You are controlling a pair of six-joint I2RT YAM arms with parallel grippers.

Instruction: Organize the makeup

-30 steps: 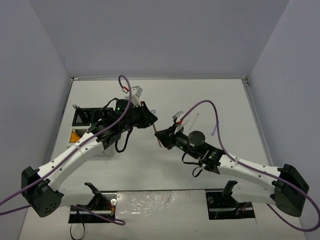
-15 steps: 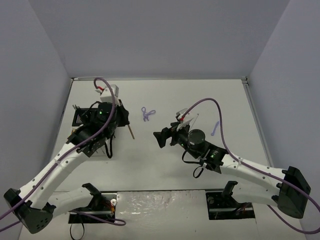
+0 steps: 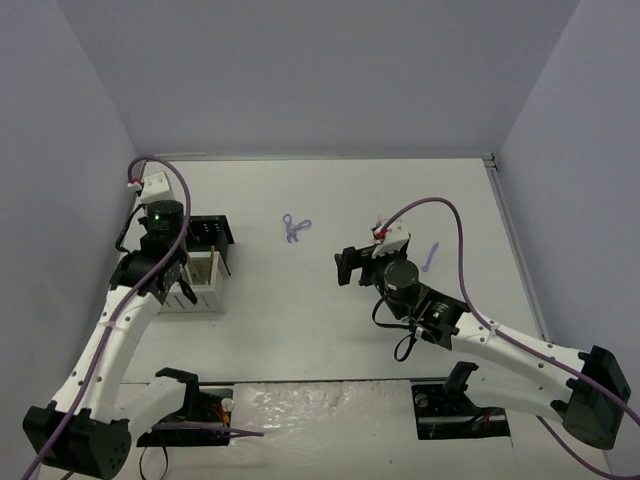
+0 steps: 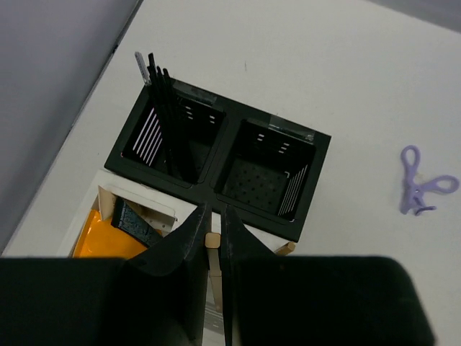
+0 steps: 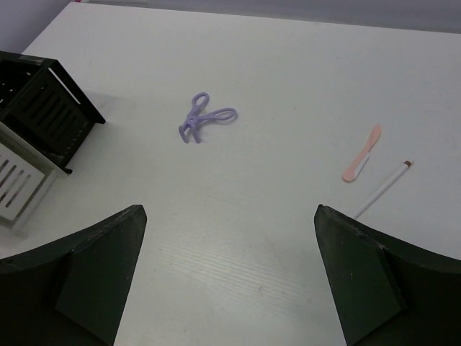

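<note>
Left pincer (image 4: 214, 216) is closed on what seems a tan stick (image 4: 212, 241), above the organizer (image 4: 221, 155) by the counter's (image 3: 300, 320) left edge. Right pincer (image 5: 229, 216) gapes wide, empty. Purple scissor-like tool (image 5: 205, 124) lies mid-counter, toward the far edge.

1. The left gripper (image 3: 186, 287) hangs over the white near part of the organizer box (image 3: 212, 232), at the left side of the table (image 3: 300, 330).
2. The purple scissor-like tool (image 3: 294, 228) lies alone on the table, between the two arms.
3. The right gripper (image 3: 342, 267) points to the left, above the table, with nothing in it.
4. The lilac small tool (image 3: 430, 257) lies just to the right of the right wrist.
</note>
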